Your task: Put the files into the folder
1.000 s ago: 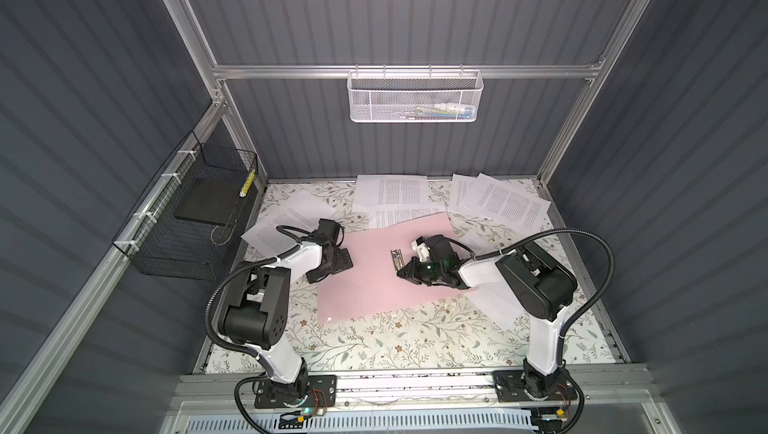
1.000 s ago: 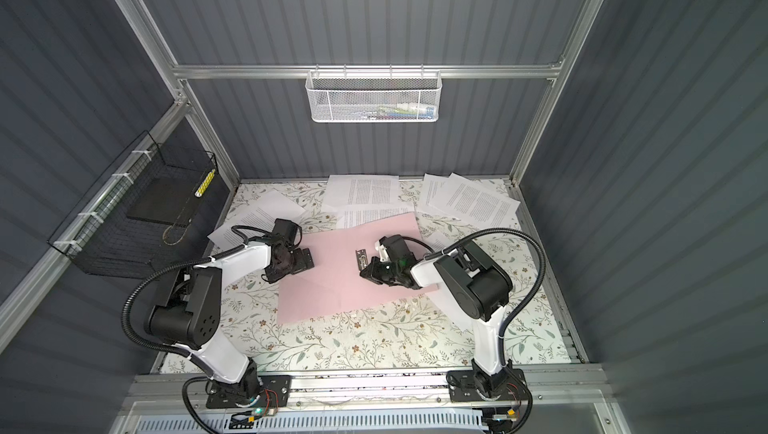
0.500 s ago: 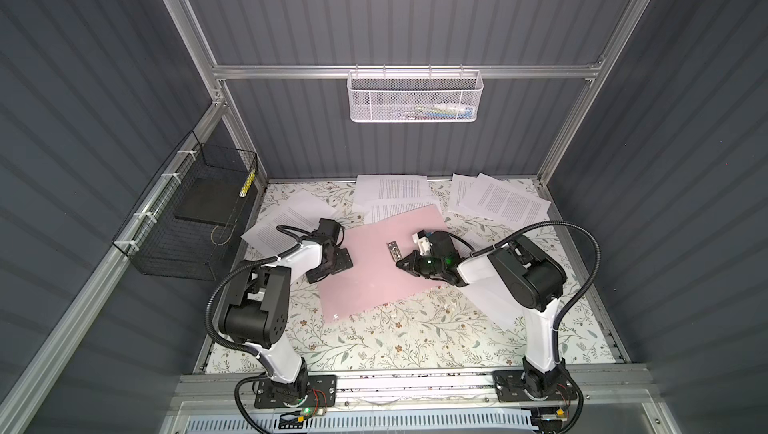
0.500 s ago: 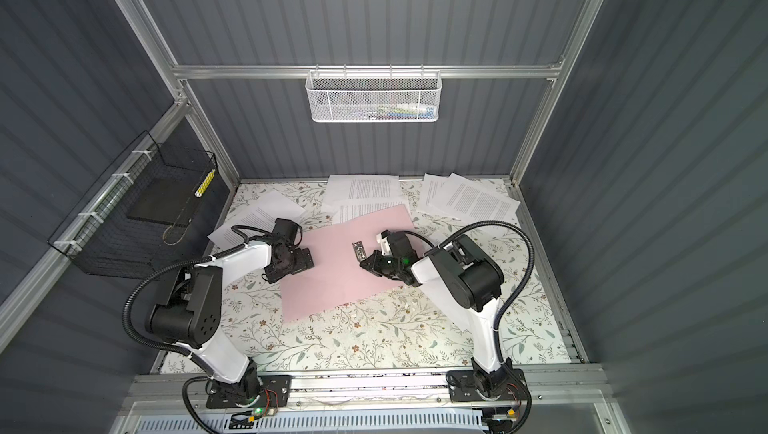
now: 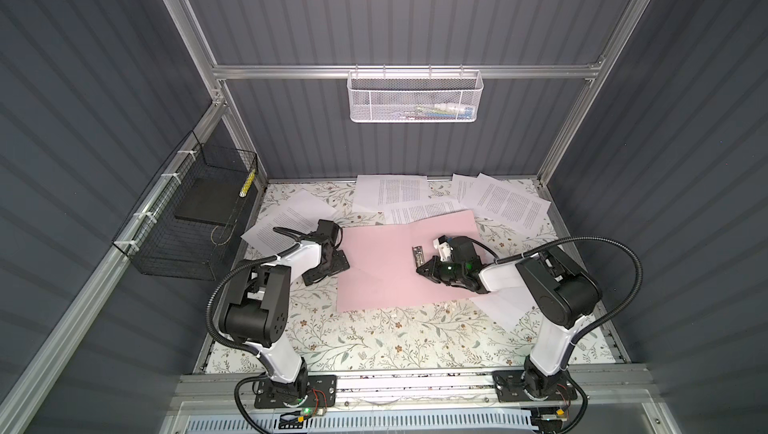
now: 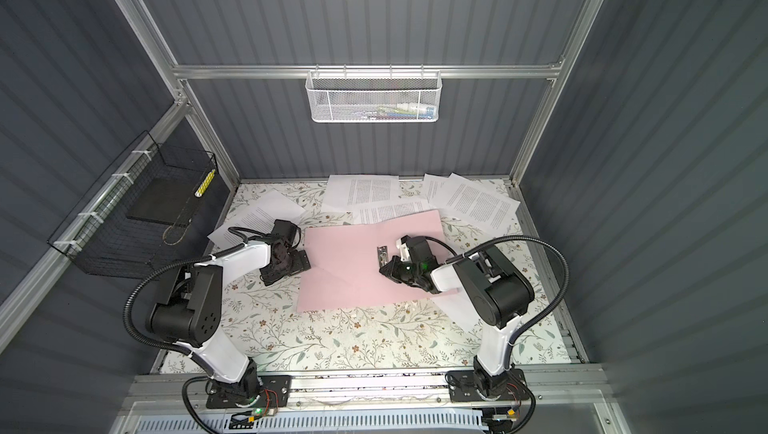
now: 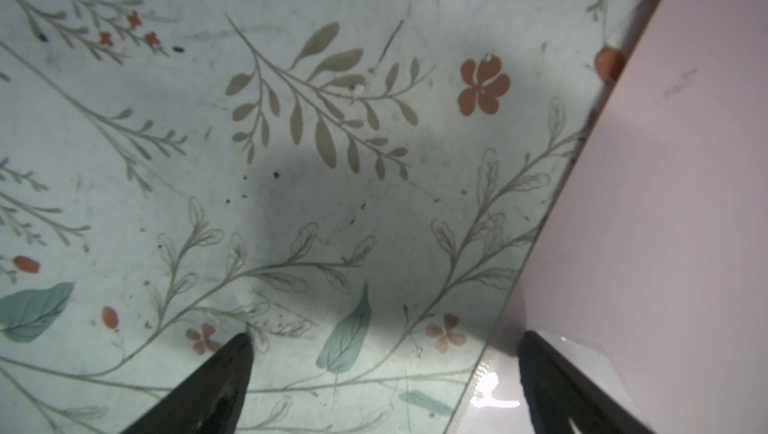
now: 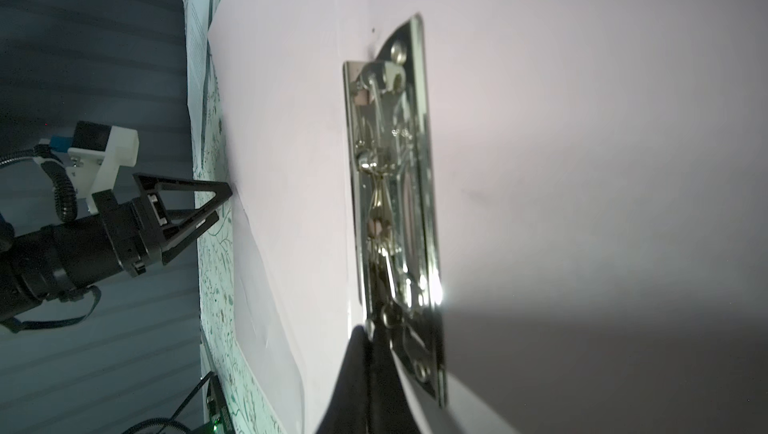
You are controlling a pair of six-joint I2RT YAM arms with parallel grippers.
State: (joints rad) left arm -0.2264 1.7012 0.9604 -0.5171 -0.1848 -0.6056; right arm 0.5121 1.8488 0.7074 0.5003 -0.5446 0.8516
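Presently on view, item by item.

- Folder [image 5: 382, 282] [image 6: 345, 274]: pale pink, spread flat at the centre of both top views on the floral surface [image 5: 374, 336].
- Metal clip [image 5: 417, 254] [image 8: 390, 187]: fixed to the folder, right of its middle.
- Files [image 5: 509, 203]: white printed sheets, loose along the upper edge of the surface. One lies partly under the folder's upper edge. Another lies at centre left, and one lies lower right beneath the right arm. None is on the folder.
- Left end effector [image 5: 332, 268] [image 7: 382, 340]: released, fingers spread wide and low at the folder's left edge, one finger over the pink card and one over the surface.
- Right end effector [image 5: 422, 269] [image 8: 370, 328]: clenched, its tip against the near end of the metal clip. I cannot tell whether it pinches any part of it.
- Black wire basket [image 5: 187, 220]: on the wall, centre left of the frame.
- White mesh basket [image 5: 415, 97]: on the rail, upper centre.
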